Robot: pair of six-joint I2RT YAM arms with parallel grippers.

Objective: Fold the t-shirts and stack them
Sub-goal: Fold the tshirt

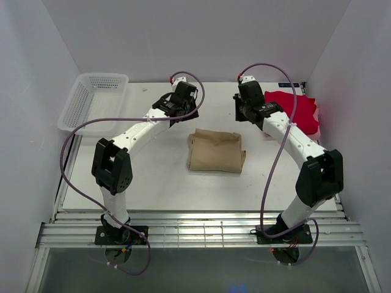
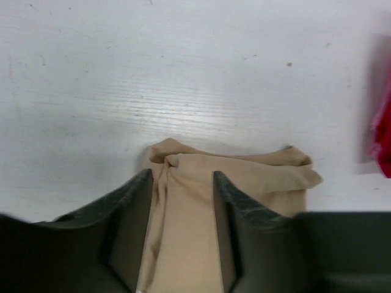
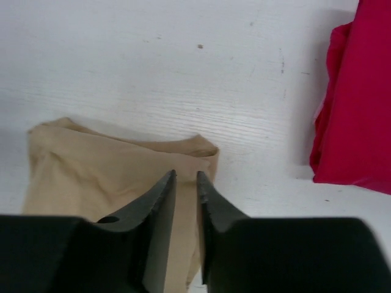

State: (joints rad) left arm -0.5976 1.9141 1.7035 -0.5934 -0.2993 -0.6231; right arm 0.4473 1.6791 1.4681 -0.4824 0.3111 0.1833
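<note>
The tan t-shirt (image 1: 215, 151) lies folded into a rough rectangle at the middle of the table. The red t-shirt (image 1: 299, 110) sits folded at the back right. My left gripper (image 1: 182, 115) hovers just behind the tan shirt's far left corner. In the left wrist view its jaws (image 2: 182, 174) stand open, with the tan cloth (image 2: 244, 168) showing loose between them. My right gripper (image 1: 244, 116) hovers behind the far right corner. Its jaws (image 3: 186, 174) are narrowly open over the tan shirt (image 3: 91, 165), gripping nothing. The red shirt (image 3: 357, 97) lies to its right.
A white mesh basket (image 1: 91, 101) stands at the back left corner, partly over the table edge. White walls enclose the table on three sides. The red shirt's edge (image 2: 383, 131) shows at the right of the left wrist view.
</note>
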